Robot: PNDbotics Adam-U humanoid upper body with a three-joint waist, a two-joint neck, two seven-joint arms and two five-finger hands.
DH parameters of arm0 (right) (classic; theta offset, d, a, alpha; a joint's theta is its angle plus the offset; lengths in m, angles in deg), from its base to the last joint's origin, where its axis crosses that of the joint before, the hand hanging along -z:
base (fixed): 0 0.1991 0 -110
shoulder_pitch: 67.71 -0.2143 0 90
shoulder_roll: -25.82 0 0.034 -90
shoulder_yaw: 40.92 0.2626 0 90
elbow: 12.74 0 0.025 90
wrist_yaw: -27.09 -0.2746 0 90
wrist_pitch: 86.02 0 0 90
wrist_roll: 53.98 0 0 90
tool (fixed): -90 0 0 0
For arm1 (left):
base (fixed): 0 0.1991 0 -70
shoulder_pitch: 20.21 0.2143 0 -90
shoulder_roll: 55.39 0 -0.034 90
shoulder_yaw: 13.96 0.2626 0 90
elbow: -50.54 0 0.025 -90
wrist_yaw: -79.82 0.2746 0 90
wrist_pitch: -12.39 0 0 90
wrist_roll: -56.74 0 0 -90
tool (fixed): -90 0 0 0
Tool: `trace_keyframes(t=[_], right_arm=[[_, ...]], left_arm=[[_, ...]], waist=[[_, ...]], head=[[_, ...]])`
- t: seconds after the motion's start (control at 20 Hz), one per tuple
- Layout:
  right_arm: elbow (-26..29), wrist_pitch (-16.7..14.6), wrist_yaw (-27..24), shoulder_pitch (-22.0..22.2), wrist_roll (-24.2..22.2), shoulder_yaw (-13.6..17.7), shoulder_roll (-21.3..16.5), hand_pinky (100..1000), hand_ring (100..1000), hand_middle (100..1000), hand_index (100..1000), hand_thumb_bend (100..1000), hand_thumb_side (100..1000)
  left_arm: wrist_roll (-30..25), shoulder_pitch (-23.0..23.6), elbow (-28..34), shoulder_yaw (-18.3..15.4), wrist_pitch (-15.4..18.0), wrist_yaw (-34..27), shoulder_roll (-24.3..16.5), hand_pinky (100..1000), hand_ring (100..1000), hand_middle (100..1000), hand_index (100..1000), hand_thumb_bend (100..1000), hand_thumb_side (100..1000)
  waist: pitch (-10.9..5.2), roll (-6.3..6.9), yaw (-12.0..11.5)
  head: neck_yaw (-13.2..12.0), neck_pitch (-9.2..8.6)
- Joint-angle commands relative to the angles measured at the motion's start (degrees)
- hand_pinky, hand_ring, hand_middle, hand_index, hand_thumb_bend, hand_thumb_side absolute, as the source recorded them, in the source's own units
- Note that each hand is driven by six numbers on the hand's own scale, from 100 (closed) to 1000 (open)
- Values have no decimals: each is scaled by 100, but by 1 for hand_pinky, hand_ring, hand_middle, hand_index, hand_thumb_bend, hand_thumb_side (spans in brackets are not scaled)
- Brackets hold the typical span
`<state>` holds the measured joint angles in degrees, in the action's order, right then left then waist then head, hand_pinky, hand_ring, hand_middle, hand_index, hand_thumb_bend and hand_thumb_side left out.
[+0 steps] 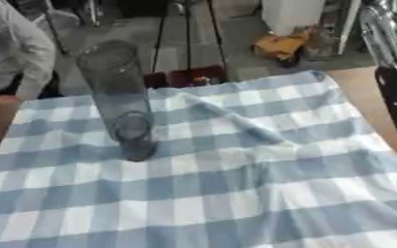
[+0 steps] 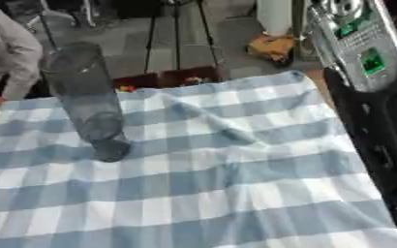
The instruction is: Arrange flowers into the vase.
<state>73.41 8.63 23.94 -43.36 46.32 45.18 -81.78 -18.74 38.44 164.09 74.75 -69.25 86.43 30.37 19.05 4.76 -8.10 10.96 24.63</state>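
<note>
A cluttered workshop floor lies beyond the bench (image 1: 367,92), which is covered by a rumpled blue-checked cloth (image 1: 236,184). The tall clear vase (image 1: 117,97) stands empty at its far left. No flowers show. The right arm (image 2: 363,97) rises along the right edge; neither hand is visible, so I cannot tell their state. The cloth's ridge (image 1: 236,123) could snag a reach and topple the vase.

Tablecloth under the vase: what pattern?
Blue-and-white check on the tablecloth, clearest in the left eye view; the clear vase stands on it.
</note>
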Motion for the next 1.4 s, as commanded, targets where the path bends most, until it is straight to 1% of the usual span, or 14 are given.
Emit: trace_keyframes(t=[0.05,0.2,0.35,0.45,0.75,1.1,1.15,1.2,1.4], right_arm=[[-39,-133,-306,-269,283,5,18,100,100,100,100,100,375],[-113,-266,-465,-458,435,-53,137,100,100,100,100,100,374],[-197,-374,-482,-629,518,-91,255,100,100,100,100,100,373],[-204,-471,-440,-759,552,-122,351,100,100,100,100,100,375],[-284,-715,-173,-969,595,-231,611,100,100,100,100,100,376],[-495,-812,-171,-1124,727,-237,910,100,100,100,100,100,363],[-524,-813,-196,-1143,742,-233,937,100,100,100,100,100,331],[-553,-811,-229,-1163,756,-229,963,100,100,100,100,100,360],[-669,-781,-388,-1218,815,-215,1050,100,100,100,100,100,353]], left_arm=[[-1,-110,104,-26,34,-9,-160,689,996,981,1000,100,1000],[-17,-162,104,-4,48,-21,-140,688,996,981,1000,100,1000],[-48,-220,104,25,55,-36,-116,687,996,981,1000,100,1000],[-64,-261,104,39,64,-49,-95,687,996,981,1000,100,1000],[-76,-297,104,41,71,-66,-67,687,996,980,1000,100,1000],[-75,-346,104,33,102,-84,-31,689,996,980,1000,100,1000],[-72,-348,104,29,105,-84,-30,689,996,980,1000,100,1000],[-68,-348,104,25,106,-84,-29,689,996,980,1000,100,1000],[-52,-342,104,14,109,-83,-20,688,996,980,1000,100,1000]], waist=[[-105,-38,-42],[-69,-54,-88],[-25,-60,-135],[20,-50,-198],[105,-33,-382],[151,-74,-617],[155,-84,-644],[158,-93,-667],[178,-132,-743]], head=[[-9,-84],[1,-118],[31,-162],[91,-218],[294,-306],[538,-409],[553,-422],[563,-432],[597,-428]])
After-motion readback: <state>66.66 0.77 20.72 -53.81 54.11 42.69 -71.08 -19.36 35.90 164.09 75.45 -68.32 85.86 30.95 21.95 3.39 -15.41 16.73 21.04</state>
